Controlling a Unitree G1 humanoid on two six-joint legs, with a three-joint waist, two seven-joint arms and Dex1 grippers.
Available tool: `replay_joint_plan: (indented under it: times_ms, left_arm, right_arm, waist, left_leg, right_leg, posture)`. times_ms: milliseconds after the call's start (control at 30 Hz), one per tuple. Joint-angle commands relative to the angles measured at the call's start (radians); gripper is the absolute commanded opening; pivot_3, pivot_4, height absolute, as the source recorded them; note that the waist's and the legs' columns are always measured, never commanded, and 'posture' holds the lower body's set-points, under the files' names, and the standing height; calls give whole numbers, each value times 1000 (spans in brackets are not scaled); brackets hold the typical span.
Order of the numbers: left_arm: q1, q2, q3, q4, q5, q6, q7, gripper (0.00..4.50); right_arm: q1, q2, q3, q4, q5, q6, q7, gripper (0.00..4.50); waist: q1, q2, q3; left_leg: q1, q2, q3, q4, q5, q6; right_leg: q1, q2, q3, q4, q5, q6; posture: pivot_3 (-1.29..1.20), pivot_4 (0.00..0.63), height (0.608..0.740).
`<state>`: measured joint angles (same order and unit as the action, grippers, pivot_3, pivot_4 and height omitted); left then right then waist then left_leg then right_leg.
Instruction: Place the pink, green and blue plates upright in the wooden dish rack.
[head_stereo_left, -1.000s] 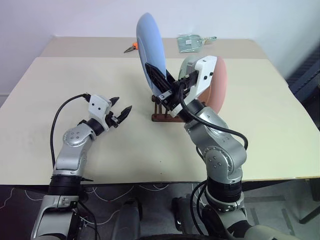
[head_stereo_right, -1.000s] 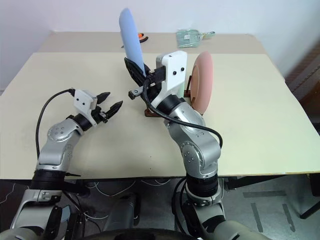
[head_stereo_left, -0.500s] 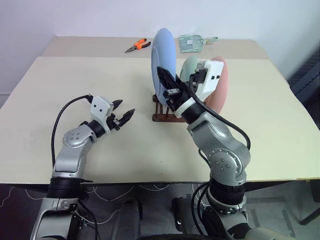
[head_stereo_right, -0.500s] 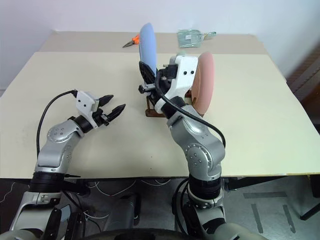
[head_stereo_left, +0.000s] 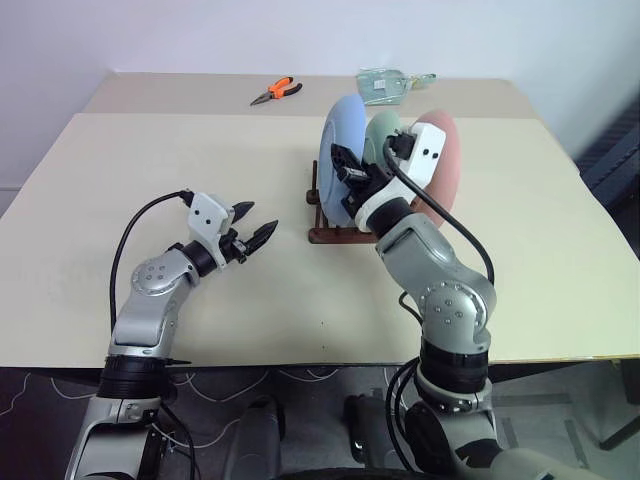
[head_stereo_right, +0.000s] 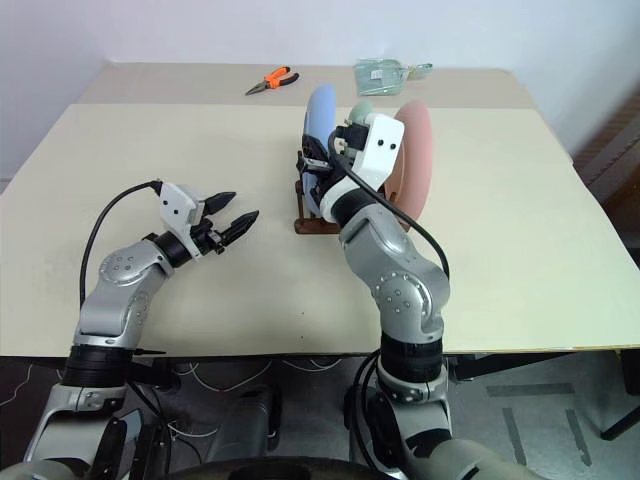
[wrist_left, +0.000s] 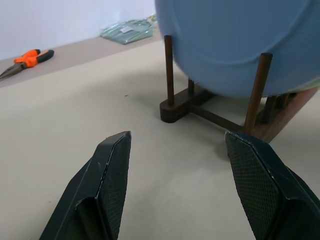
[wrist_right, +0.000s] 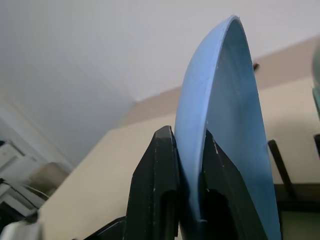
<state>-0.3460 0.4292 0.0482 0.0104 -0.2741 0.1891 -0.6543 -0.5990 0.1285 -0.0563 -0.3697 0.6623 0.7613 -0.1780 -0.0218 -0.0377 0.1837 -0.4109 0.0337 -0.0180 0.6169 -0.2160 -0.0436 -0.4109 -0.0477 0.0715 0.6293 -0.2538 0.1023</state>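
The blue plate (head_stereo_left: 343, 165), pinched at its rim by the right gripper (wrist_right: 186, 187), has been brought down from high above into the wooden dish rack (head_stereo_left: 330, 232) at centre frame beside the green plate (head_stereo_left: 381, 131) and pink plate (head_stereo_left: 441, 165), so only release looks left, while the left gripper (head_stereo_left: 257, 224) is held spread nearby.

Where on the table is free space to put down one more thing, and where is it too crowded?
Free: the table to the right of the pink plate, and the near strip before the wooden dish rack. Crowded: the rack with the blue plate and green plate, and the far edge by the pliers.
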Motion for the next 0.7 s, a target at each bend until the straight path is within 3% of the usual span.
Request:
replay_joint_plan:
  times_ms: [33, 200, 533, 700]
  left_arm:
    - [2, -4, 0, -33, -6, -13, -6, 3095]
    - [-1, -7, 3, -23, -4, -19, -6, 3095]
    - [-15, -19, 0, 1, -3, -29, -9, 3095]
    - [-21, -32, -6, 16, 1, -38, -13, 3095]
  right_arm:
    - [-75, 15, -8, -12, 21, -1, 8, 777]
    - [-106, -31, 35, -17, -24, 8, 38, 3119]
    - [-166, -184, 79, -37, -137, -13, 147, 3119]
    - [-154, -197, 74, -34, -119, 24, 183, 3119]
  waist:
    - [0, 0, 0]
    - [-2, 0, 0]
    - [-1, 0, 0]
    - [-1, 0, 0]
  left_leg:
    - [0, 0, 0, 0, 0, 0]
    - [0, 0, 0, -1, 0, 0]
    - [0, 0, 0, -1, 0, 0]
    - [0, 0, 0, -1, 0, 0]
  right_leg:
    - [0, 0, 0, 0, 0, 0]
    - [0, 0, 0, 0, 0, 0]
    - [0, 0, 0, 0, 0, 0]
    - [0, 0, 0, 0, 0, 0]
  posture:
    - [0, 150, 732]
    - [0, 150, 732]
    - [0, 150, 732]
    - [0, 150, 732]
